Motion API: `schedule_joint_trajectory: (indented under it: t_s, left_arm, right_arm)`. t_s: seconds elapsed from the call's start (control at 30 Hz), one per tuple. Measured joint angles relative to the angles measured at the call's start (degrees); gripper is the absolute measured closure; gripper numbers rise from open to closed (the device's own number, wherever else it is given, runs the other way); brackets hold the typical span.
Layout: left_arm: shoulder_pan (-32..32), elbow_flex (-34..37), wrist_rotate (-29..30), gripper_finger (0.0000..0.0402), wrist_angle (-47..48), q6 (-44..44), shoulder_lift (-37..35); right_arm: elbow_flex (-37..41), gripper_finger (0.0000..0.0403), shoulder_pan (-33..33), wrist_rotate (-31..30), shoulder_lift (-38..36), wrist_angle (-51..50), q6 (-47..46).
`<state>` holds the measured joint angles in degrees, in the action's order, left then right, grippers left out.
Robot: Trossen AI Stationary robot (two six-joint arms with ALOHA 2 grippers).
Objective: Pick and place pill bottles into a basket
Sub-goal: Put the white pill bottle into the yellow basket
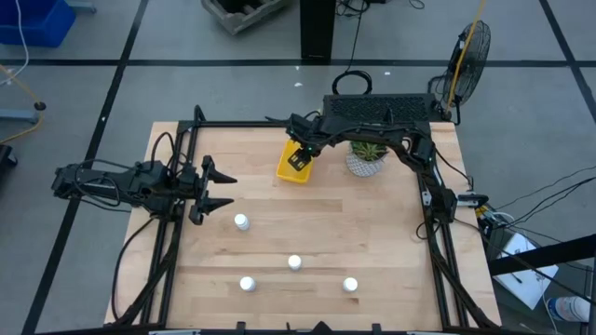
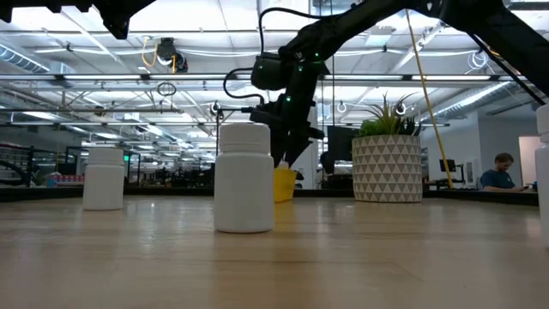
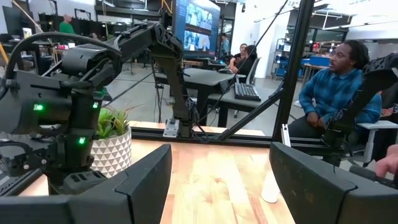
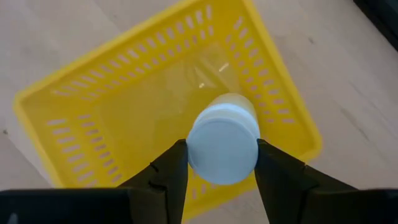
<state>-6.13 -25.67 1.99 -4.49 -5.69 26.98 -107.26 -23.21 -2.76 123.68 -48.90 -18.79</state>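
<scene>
Hovering over the basket (image 4: 155, 106), right gripper (image 4: 222, 163) pinches a pill bottle (image 4: 224, 143) w/ cap toward the camera. Risk: release off-centre, bottle clips the wall & bounces out. Left gripper (image 1: 212, 189) spread, waiting at left edge; four bottles (image 1: 241, 221) on the table (image 1: 372, 233).

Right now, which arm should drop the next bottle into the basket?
The right. Its claw is shut on a bottle directly above the basket, so it only needs to release. The left claw is open and empty, far from the basket, near a loose bottle.
</scene>
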Motion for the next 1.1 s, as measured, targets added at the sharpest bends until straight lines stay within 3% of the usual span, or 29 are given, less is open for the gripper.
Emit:
schedule_joint_trajectory:
  t_s: [1.1]
  left_arm:
    - [0.00, 0.00, 0.01, 0.0128, 0.00, 1.00, 0.02]
  right_arm:
    - [0.01, 0.0177, -0.19, -0.02, -0.39, 0.91, 1.56]
